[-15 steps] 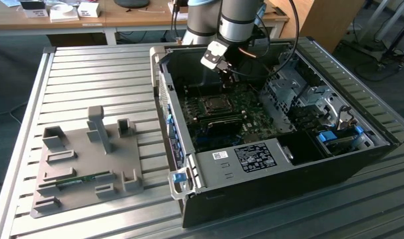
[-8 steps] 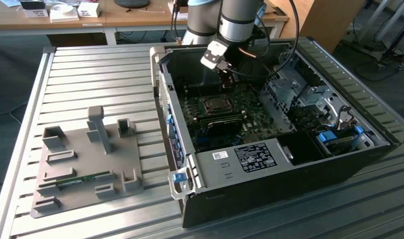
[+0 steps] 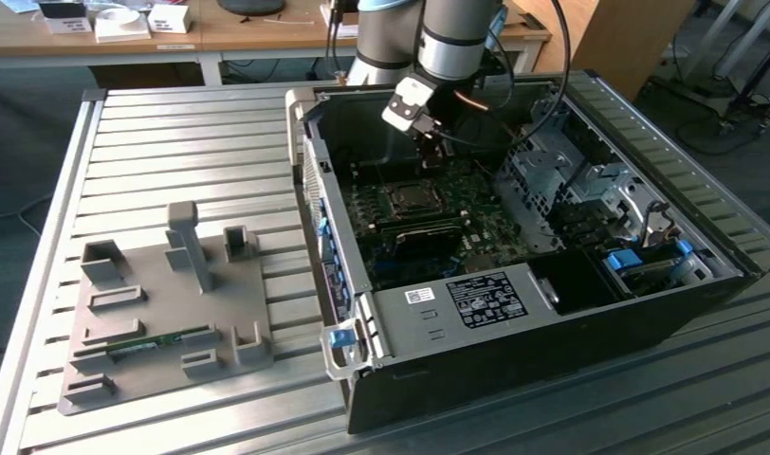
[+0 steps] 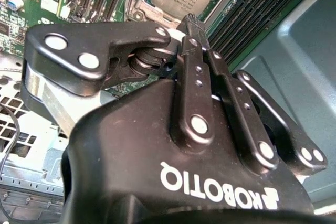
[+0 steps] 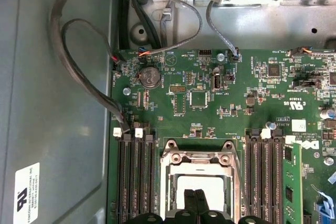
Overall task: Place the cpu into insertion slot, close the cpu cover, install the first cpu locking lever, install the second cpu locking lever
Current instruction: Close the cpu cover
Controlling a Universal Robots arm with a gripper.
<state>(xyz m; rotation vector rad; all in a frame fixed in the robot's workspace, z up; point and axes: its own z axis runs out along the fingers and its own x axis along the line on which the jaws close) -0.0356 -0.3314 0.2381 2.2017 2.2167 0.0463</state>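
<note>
The gripper (image 5: 195,203) points down over the middle of the board (image 5: 199,98). Its two fingers are pressed together with nothing between them. It hangs just above the cpu (image 5: 202,183), and I cannot tell if it touches.

The cpu lies flat in the slot (image 3: 411,197). Its silver top shows through the window of the cover (image 5: 199,157), which lies flat over it. Long black memory slots (image 5: 134,177) run along both sides of the slot. Grey cables (image 5: 79,77) loop along the board's edge.

In the exterior view the arm (image 3: 455,38) comes down from above into the open black case (image 3: 524,351), with its wrist bent a little. The case lies on its side by the edge of the table (image 3: 170,133) at the exterior view's right. The table is metal with long ribs.

A grey tray (image 3: 157,284) with little blocks sits near the table's front corner at the exterior view's left, well apart from the case.

Behind the table stands a wooden desk (image 3: 233,33) with small white boxes on it.
</note>
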